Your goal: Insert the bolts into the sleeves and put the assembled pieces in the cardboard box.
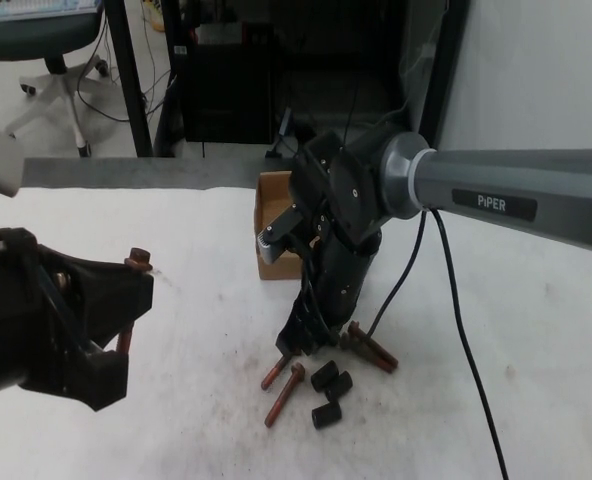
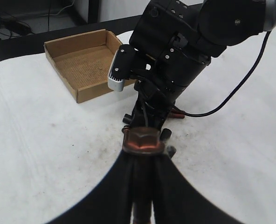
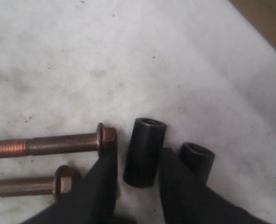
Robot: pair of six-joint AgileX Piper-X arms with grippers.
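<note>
My left gripper (image 2: 143,158) is shut on a copper-coloured bolt (image 2: 143,141), held off the cloth at the left of the bench (image 1: 129,300). My right gripper (image 3: 138,156) points down at the bench middle (image 1: 298,348), open, with its fingers (image 3: 103,186) on either side of a black sleeve (image 3: 145,151) lying on the cloth. A second sleeve (image 3: 197,158) lies just beside it. Two bolts (image 3: 58,142) lie next to the straddled sleeve. The open cardboard box (image 1: 273,205) sits behind the right arm and looks empty (image 2: 82,60).
More bolts (image 1: 371,348) lie to the right of the right gripper, and two (image 1: 285,393) in front of it. Three black sleeves (image 1: 326,415) lie close together there. A black cable (image 1: 456,300) trails across the white cloth at the right.
</note>
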